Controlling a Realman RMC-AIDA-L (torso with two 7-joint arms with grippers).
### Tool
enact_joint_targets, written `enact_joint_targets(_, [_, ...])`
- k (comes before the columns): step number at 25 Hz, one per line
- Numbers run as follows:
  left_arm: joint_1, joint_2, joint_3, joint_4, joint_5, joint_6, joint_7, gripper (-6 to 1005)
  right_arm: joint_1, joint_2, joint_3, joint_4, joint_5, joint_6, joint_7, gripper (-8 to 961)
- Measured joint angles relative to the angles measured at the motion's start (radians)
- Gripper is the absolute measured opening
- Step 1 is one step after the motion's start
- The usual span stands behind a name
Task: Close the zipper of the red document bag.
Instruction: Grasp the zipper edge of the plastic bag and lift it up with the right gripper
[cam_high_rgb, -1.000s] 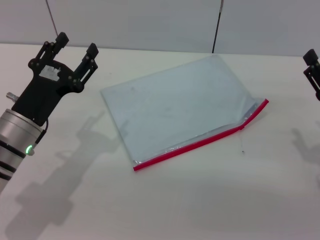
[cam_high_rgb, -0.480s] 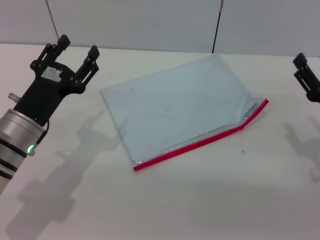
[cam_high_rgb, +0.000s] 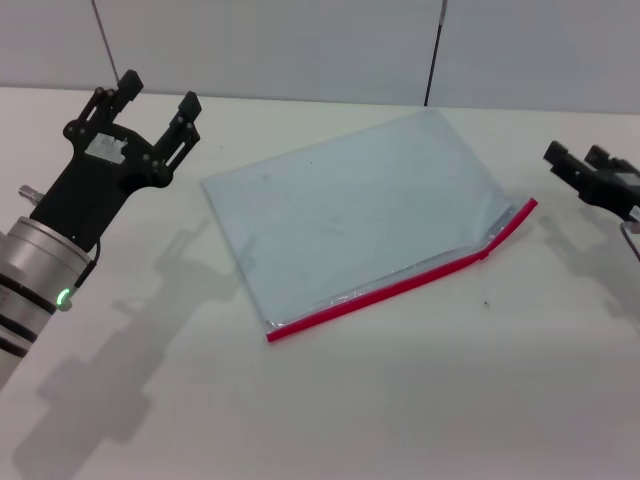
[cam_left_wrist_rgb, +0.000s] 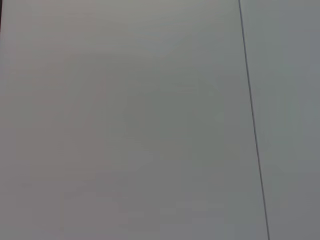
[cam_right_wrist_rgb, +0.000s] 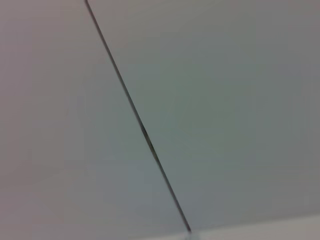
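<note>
Looks like a bare lab or test room: a plain white table (cam_high_rgb: 330, 420) fills the lower frame, and grey wall panels (cam_high_rgb: 270, 45) with thin dark seams (cam_high_rgb: 434, 55) run across the top. Both wrist views show mostly those panels. No home or shop fittings in sight.

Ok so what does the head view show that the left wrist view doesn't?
Only the head view shows the red document bag flat on the table, its zipper along the near edge, the left gripper open beside it, and the right gripper near the zipper's far end. Only the left wrist view: nothing extra. Both show a grey wall with a thin dark seam.
</note>
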Motion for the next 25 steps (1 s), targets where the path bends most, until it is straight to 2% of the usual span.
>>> enact_joint_targets(6, [-0.001,0.000,0.000,0.000,0.000,0.000,0.000,736,0.036,-0.001,-0.180,-0.044,-0.016,0.080,0.192,746])
enact_joint_targets(10, [-0.001,0.000,0.000,0.000,0.000,0.000,0.000,735,0.064,-0.001,-0.249,-0.048,-0.049,0.134,0.262,745])
enact_joint_targets(25, [-0.002,0.000,0.000,0.002,-0.001,0.000,-0.001,734,0.126,0.002,-0.299,-0.013,-0.152,0.244,0.346,742])
